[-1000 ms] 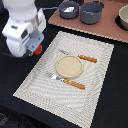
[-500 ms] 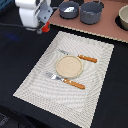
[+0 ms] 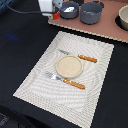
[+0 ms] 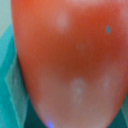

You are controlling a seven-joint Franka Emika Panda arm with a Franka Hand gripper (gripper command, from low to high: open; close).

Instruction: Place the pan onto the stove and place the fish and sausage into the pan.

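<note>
Pan point(image 3: 69, 9) sits on the stove point(image 3: 107, 24) at the table's far edge, beside the larger grey pot point(image 3: 91, 12). Wrist view is filled by a red-orange rounded surface, the sausage point(image 4: 70, 55), pressed close to the lens. We see part of the arm's white body point(image 3: 50, 7) at the far edge, just beside the pan; gripper itself visible, holding the sausage. Mid-table: striped placemat point(image 3: 35, 82) carrying a beige plate point(image 3: 69, 66), orange-handled fork point(image 3: 65, 80) and knife point(image 3: 80, 56). A beige vessel point(image 3: 123, 19) at the far corner.
</note>
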